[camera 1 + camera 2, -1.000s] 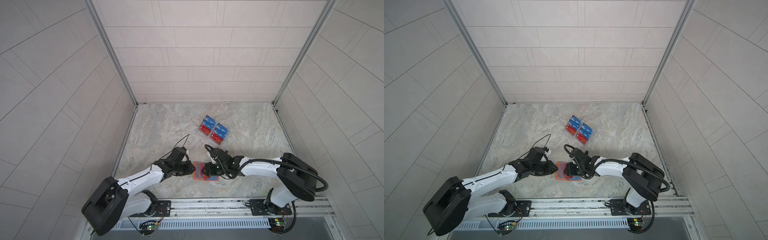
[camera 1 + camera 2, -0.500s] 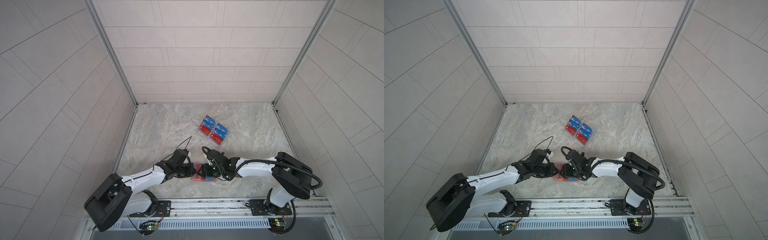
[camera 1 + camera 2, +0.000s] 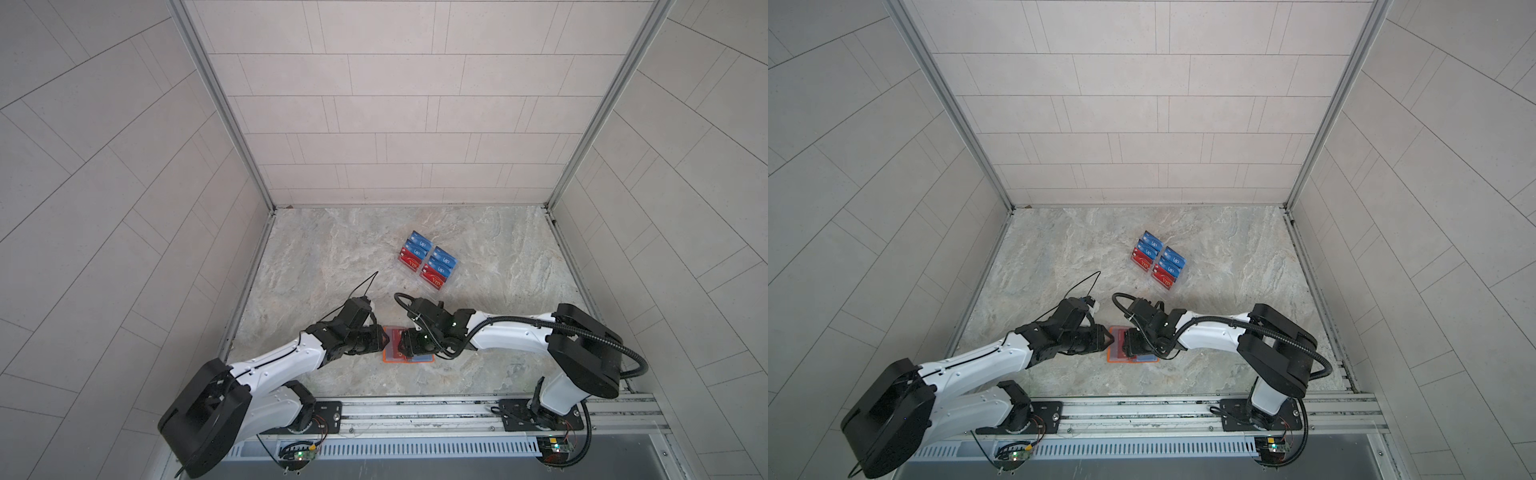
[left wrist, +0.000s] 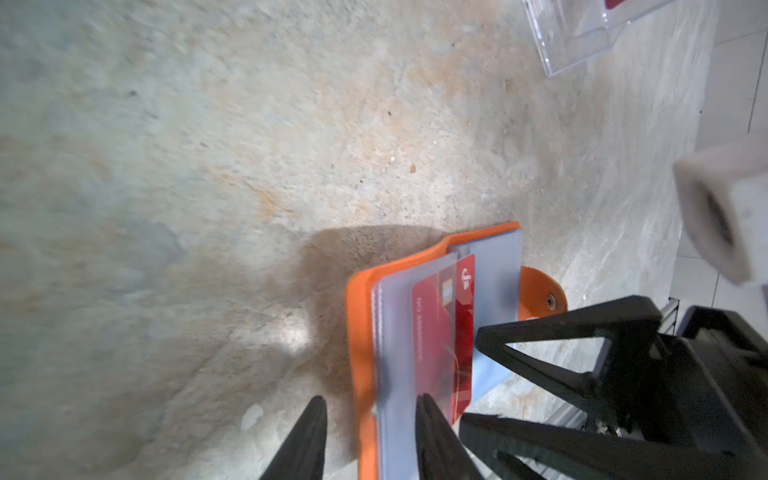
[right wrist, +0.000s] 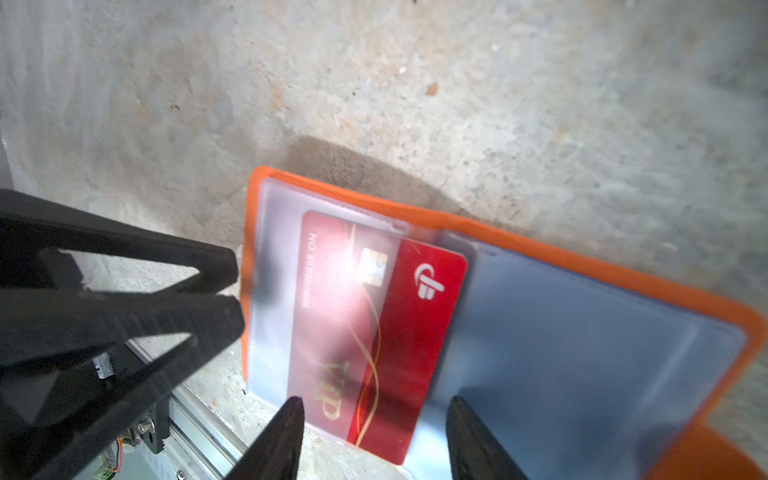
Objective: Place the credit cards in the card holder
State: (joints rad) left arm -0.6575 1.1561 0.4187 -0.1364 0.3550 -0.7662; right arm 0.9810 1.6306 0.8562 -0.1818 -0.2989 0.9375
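The orange card holder [image 3: 390,356] [image 3: 1113,355] lies open near the table's front, between both grippers. A red credit card [image 5: 415,332] [image 4: 464,316] sits partly inside a clear sleeve, one end sticking out over the blue inner page [image 5: 582,332]. My left gripper [image 4: 370,411] [image 3: 384,340] is open and straddles the holder's orange edge [image 4: 356,324] and its sleeves. My right gripper [image 5: 376,409] [image 3: 401,345] is open too, its fingers either side of the card's end without touching it. More red and blue credit cards [image 3: 428,264] [image 3: 1158,262] stand further back.
A clear acrylic tiered stand [image 4: 582,37] holds the remaining cards mid-table. The holder's snap tab [image 4: 544,295] sticks out on the right-hand side. Tiled walls close in three sides and a metal rail [image 3: 415,409] runs along the front edge.
My left gripper's jaws have parted after being nearly shut on the holder's edge. The right gripper has shifted slightly left over the holder. The card holder has barely moved.
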